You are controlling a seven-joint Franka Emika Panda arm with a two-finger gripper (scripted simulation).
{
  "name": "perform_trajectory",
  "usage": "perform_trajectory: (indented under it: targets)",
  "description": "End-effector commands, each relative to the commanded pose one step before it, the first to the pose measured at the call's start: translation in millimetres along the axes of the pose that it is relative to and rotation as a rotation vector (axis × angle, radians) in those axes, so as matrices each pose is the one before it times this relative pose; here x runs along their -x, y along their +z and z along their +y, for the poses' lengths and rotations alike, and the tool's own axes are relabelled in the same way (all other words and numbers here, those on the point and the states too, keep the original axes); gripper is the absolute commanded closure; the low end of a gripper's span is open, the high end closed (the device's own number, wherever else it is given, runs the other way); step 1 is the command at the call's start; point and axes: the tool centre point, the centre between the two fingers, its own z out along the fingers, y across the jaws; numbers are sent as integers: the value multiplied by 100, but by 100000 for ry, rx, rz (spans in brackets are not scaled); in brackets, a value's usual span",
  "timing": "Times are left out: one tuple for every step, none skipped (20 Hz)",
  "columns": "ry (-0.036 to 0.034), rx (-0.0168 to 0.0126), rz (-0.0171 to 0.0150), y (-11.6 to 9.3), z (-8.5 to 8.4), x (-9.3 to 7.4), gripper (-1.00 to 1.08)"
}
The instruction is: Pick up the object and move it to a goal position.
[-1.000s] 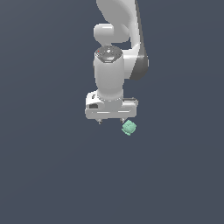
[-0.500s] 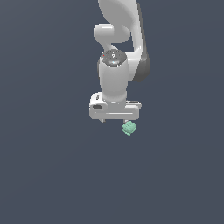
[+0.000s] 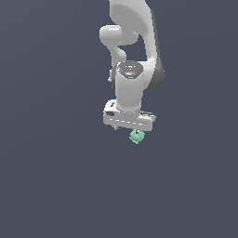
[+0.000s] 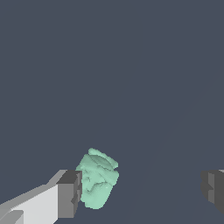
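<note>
Gripper lining up over the block

The gripper (image 4: 140, 192), jaws spread wide, is still above the block (image 4: 97, 178), which sits off-centre below one finger (image 4: 70, 194), not yet ready for pinching.

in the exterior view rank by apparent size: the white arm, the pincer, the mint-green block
1. White arm, by far the largest.
2. Pincer, the wide white bar at the arm's lower end.
3. Mint-green block, much the smallest, peeking out just beneath the pincer.
</note>
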Motion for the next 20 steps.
perform_trajectory:
  targets:
    - [5406, 208, -412, 709, -629, 567, -92]
    - [2135, 95, -157, 279, -229, 239, -92]
    - [2135, 102, -153, 278, -222, 246, -92]
    - [2136, 108, -149, 276, -213, 252, -92]
    - [2136, 115, -144, 275, -205, 258, -92]
    - [2136, 121, -139, 274, -197, 263, -92]
    - [2136, 127, -133, 273, -188, 269, -92]
    - [2137, 133, -128, 272, -179, 273, -92]
    - [2137, 138, -122, 270, -170, 278, -92]
    - [2138, 144, -116, 269, -161, 282, -92]
    - [2138, 149, -110, 268, -152, 287, -92]
    - [2138, 154, -103, 266, -142, 290, -92]
    - [2115, 157, -96, 262, -131, 291, -92]
    - [2015, 153, -85, 248, -117, 280, -92]
    - [1907, 149, -75, 234, -102, 267, -92]
    - [1797, 143, -65, 220, -90, 254, -92]
    - [1689, 137, -57, 205, -77, 240, -92]
    - [1581, 130, -49, 191, -67, 225, -92]
    - [1471, 122, -42, 177, -58, 211, -92]
    - [1364, 115, -36, 164, -49, 196, -92]
